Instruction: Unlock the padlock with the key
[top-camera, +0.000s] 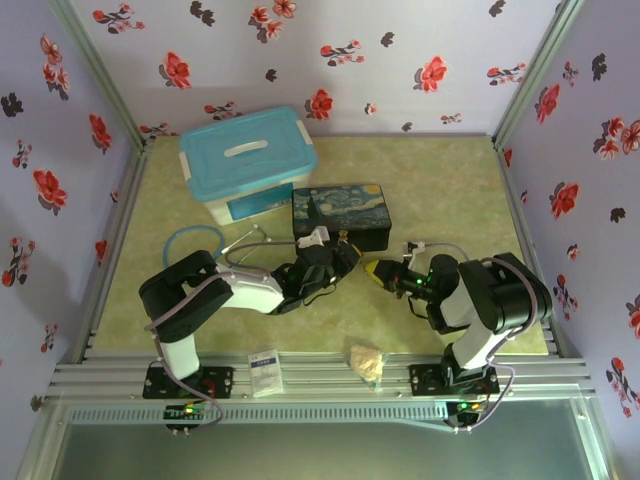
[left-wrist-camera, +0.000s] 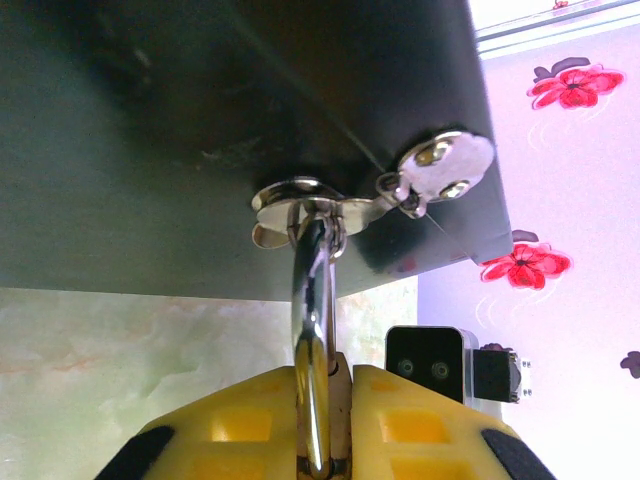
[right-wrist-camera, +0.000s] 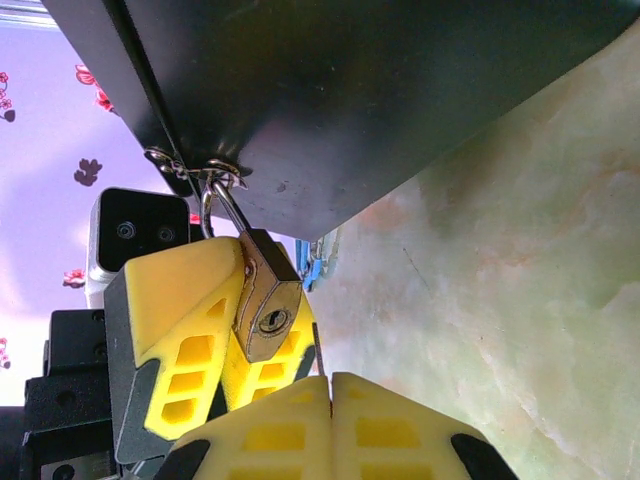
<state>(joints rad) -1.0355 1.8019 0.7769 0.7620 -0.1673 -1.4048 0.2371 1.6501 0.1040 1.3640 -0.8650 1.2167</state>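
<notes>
- Two yellow-fingered grippers meet at the front face of the starry-night box (top-camera: 340, 212), which stands on the pale green table (top-camera: 450, 200) just beside a blue-lidded tub (top-camera: 250, 160).
- The left gripper (left-wrist-camera: 325, 400) is clamped on the padlock (right-wrist-camera: 266, 303), with the brass body pinched between its pads and held out from the box front.
- The padlock hangs from the box's clasp (left-wrist-camera: 300, 200) by its silver shackle (left-wrist-camera: 311, 300), which is threaded through the metal loop. Both legs of the shackle appear seated in the body, so the lock reads as not yet opened.
- The keyhole (right-wrist-camera: 272, 321) on the bottom of the padlock faces the right wrist camera, and nothing is inserted in it.
- The right gripper (right-wrist-camera: 331, 420) sits close to the padlock, aimed toward the keyhole, with its fingers pressed together. Whether the key is pinched between them cannot be told.
- A crumpled beige wrapper (top-camera: 366, 362) lies at the near edge of the table, well apart from the work.
- Judged from this, the steadying step looks done, since the lock is gripped and its keyhole is turned toward the other arm.
- What appears left is the core of the job: seating the key in the keyhole, turning it and freeing the shackle.
</notes>
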